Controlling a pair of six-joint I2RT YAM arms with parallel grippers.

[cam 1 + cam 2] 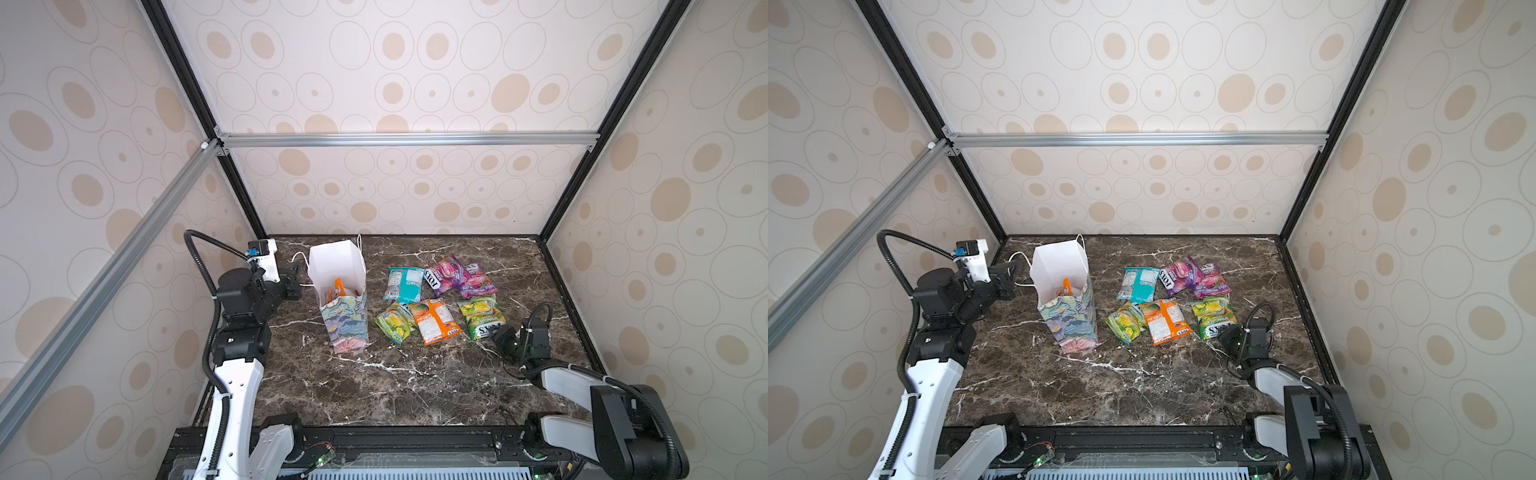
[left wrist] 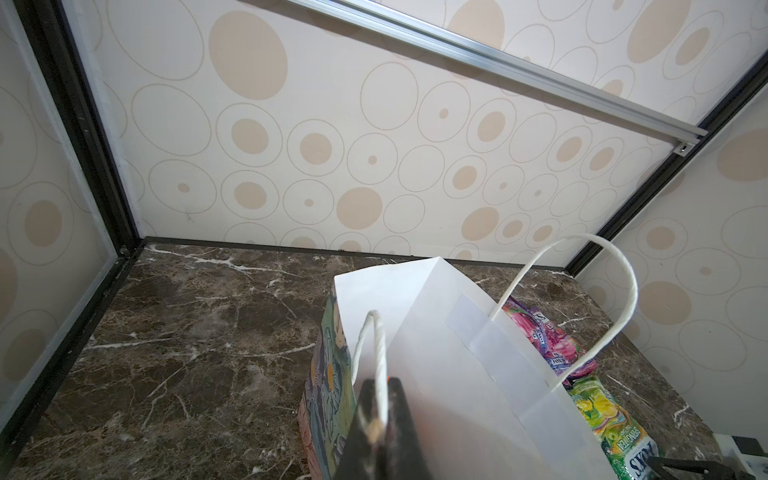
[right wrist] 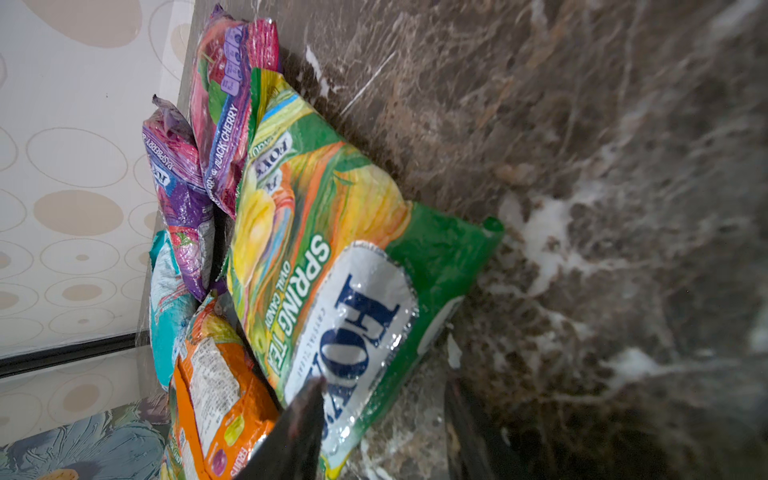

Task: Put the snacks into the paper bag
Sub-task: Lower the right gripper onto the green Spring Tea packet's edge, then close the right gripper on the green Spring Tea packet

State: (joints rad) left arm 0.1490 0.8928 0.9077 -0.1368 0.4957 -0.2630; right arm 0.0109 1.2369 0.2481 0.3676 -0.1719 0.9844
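Observation:
The paper bag point(image 1: 345, 320) point(image 1: 1071, 320) stands open at the left of the marble table, with an orange packet point(image 1: 340, 289) inside. My left gripper point(image 1: 297, 278) point(image 2: 380, 415) is shut on the bag's white cord handle point(image 2: 380, 353). Several FOX'S snacks lie to the right of the bag: teal point(image 1: 405, 284), two purple-pink point(image 1: 446, 274), green-yellow point(image 1: 395, 322), orange point(image 1: 436, 320) and a green Spring Tea packet point(image 1: 482, 318) point(image 3: 332, 249). My right gripper point(image 1: 496, 332) point(image 3: 382, 399) is open, low at that green packet's near end. One finger is over its label and the other is beside it above the table.
Patterned walls with black and aluminium frame posts enclose the table point(image 1: 415, 386) on three sides. The bag's second handle point(image 2: 582, 299) arches up on its far side. Both arm bases sit on the black rail point(image 1: 395, 440) along the front edge.

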